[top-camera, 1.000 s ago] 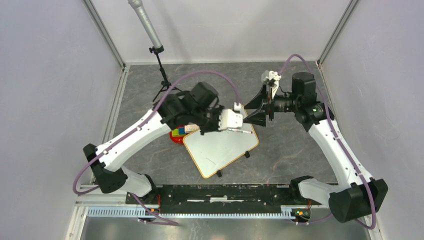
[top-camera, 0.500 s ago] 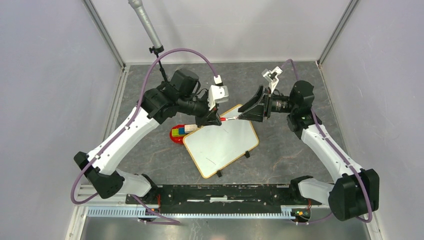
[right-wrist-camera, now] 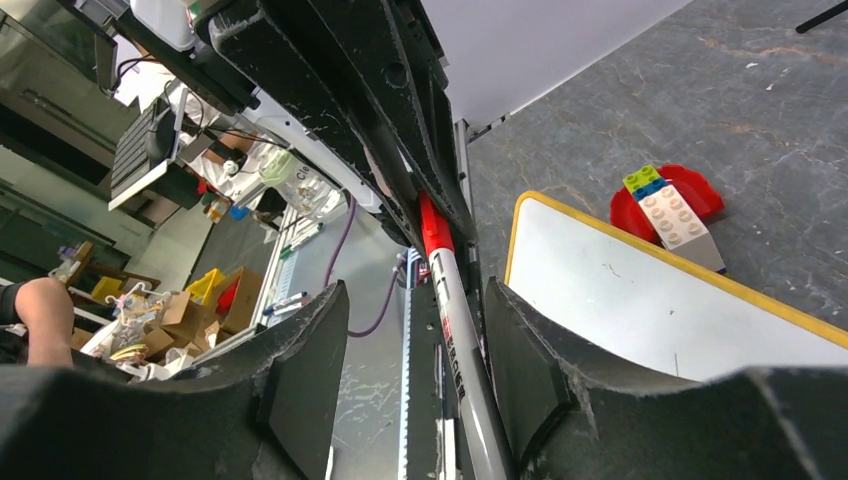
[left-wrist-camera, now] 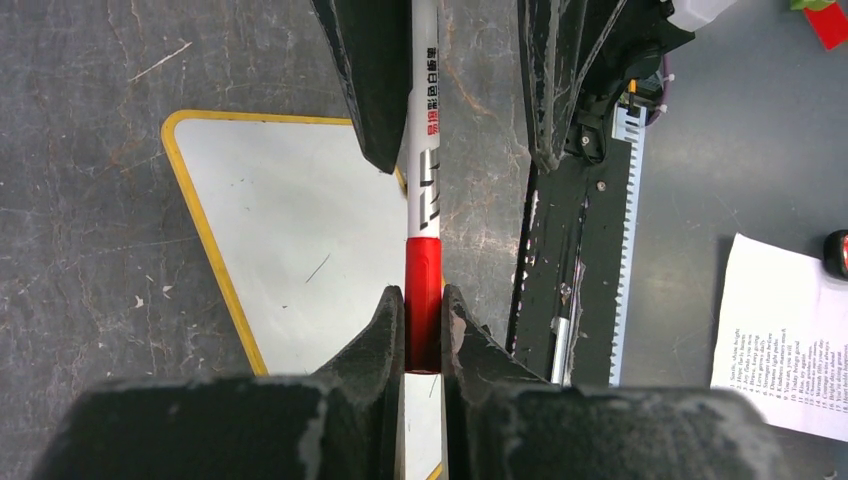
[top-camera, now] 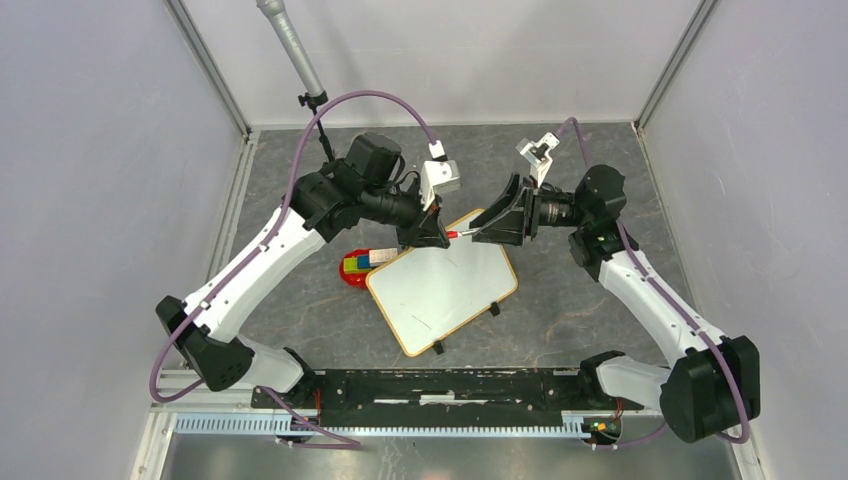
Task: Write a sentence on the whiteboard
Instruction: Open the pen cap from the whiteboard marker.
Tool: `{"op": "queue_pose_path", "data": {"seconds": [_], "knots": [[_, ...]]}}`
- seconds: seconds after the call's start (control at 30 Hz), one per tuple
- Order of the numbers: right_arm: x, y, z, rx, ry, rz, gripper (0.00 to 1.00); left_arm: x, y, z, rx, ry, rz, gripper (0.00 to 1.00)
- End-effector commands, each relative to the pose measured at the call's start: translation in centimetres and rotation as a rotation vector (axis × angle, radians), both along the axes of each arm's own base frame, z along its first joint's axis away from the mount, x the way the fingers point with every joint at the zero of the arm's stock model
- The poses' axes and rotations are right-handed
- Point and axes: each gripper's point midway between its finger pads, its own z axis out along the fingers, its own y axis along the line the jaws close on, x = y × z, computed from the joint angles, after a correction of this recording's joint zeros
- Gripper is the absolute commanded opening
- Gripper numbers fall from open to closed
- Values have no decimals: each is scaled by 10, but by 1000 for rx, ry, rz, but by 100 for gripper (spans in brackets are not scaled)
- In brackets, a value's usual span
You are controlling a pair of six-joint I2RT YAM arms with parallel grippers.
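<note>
Marker pen (left-wrist-camera: 424, 150): red Chinese characters and a black logo on its barrel. Paper sheet (left-wrist-camera: 775, 330): numbered list, illegibly small.

Bright, even light; wrist views warp at the edges.
In your top view soft light falls from above, leaving only faint, blurred shadows on the grey desk (top-camera: 560, 300), and the whiteboard (top-camera: 440, 290) shows flat white. Your left wrist view is crisp enough to read the print on the marker (left-wrist-camera: 424, 200). In your right wrist view the right end effector (right-wrist-camera: 415, 290) looms dark and slightly soft up close, and the wide lens bends straight lines near the edges.
</note>
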Motion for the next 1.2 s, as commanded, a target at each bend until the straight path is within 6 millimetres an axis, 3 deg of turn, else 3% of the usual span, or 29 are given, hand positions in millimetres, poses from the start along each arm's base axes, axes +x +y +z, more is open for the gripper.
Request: {"op": "queue_pose_path", "data": {"seconds": [0.0,0.27,0.57,0.67,0.77,1.0,1.17], "knots": [[-8,3,1,-10,-49,24,57,2,-4,20,-66,-1,5,2],[-9,7,-1,-46,-78,32,45,-1,-3,11,-43,33,-15,2],[-9,7,3,-30,-77,31,51,-12,-1,6,-32,56,-68,2],[-13,8,5,-10,-73,42,40,-10,-2,4,-26,56,-64,2],[-16,8,4,-6,-72,53,22,-8,-2,3,-22,57,-62,2],[-20,8,4,-9,-72,71,0,-4,-1,5,-17,49,-40,2],[-9,4,-4,-55,-92,41,0,-3,12,0,3,48,-20,2]]}}
